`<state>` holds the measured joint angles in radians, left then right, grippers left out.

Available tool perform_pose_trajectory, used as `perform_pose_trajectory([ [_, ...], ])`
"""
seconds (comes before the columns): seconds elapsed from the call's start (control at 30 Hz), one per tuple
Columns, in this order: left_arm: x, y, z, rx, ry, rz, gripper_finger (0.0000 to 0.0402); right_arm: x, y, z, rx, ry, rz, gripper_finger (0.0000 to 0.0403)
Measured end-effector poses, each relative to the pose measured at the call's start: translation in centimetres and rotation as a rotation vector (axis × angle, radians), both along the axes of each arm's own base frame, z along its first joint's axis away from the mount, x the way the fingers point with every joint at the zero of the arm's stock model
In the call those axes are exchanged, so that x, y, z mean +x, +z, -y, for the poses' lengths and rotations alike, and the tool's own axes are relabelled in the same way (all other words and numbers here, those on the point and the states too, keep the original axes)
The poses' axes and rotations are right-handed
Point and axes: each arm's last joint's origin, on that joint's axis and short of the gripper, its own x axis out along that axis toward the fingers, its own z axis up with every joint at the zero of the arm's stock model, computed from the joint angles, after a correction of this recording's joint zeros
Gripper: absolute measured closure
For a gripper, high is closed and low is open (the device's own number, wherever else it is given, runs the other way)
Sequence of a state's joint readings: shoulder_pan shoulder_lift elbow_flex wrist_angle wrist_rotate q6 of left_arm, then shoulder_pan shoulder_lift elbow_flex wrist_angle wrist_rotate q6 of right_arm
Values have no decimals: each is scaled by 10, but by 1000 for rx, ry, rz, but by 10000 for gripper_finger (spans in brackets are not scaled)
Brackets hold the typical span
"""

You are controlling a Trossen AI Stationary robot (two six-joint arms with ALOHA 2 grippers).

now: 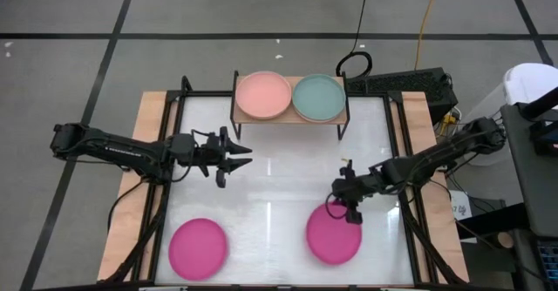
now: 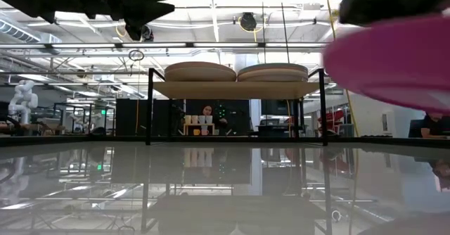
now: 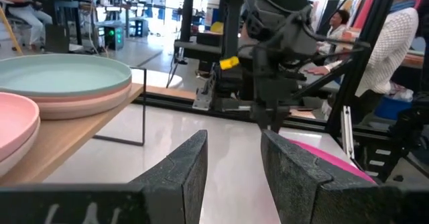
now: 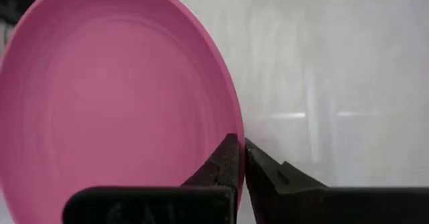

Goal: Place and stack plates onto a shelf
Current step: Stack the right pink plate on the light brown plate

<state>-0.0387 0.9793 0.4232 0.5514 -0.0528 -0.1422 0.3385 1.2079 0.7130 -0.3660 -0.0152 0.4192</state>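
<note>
Plates sit in four spots. On the shelf [image 1: 290,118] at the table's far edge we see a pale pink plate [image 1: 262,95] on the left and a teal plate [image 1: 319,97] on the right, side by side, each lying on top of another plate. A magenta plate [image 1: 198,248] lies flat on the near left of the table [image 1: 270,195]. We see a second magenta plate [image 1: 334,233] at the near right, its far rim pinched between the fingers of the right gripper [image 1: 346,209]; in the low view it hangs tilted above the surface. Our left gripper [image 1: 237,156] hovers over the left-centre of the table with its fingers spread and nothing between them. The tabletop is white, glossy and mirror-like, framed in light wood. Beyond it the room is a bright workshop with ceiling lights, desks, and a seated person [image 2: 207,112] far behind the shelf.
</note>
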Motion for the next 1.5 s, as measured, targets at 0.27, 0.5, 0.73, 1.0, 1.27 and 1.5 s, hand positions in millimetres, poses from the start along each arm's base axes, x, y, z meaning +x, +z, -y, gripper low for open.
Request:
perform_pose_trajectory([
  [0.27,-1,1,2,6,-14,5,257,20,28,21,-59,-22,114,402],
  [0.5,-2,7,2,49,-8,54,257,35,58,41,-106,-44,220,402],
  [0.73,-14,19,1,59,-6,115,257,45,92,58,-132,-87,325,403],
  [1.0,-29,34,1,92,0,201,257,52,116,81,-167,-160,418,403],
  [1.27,-30,33,1,110,1,186,257,66,120,103,-182,-236,423,403],
  [1.5,-30,32,1,105,0,181,257,74,123,111,-166,-242,427,403],
])
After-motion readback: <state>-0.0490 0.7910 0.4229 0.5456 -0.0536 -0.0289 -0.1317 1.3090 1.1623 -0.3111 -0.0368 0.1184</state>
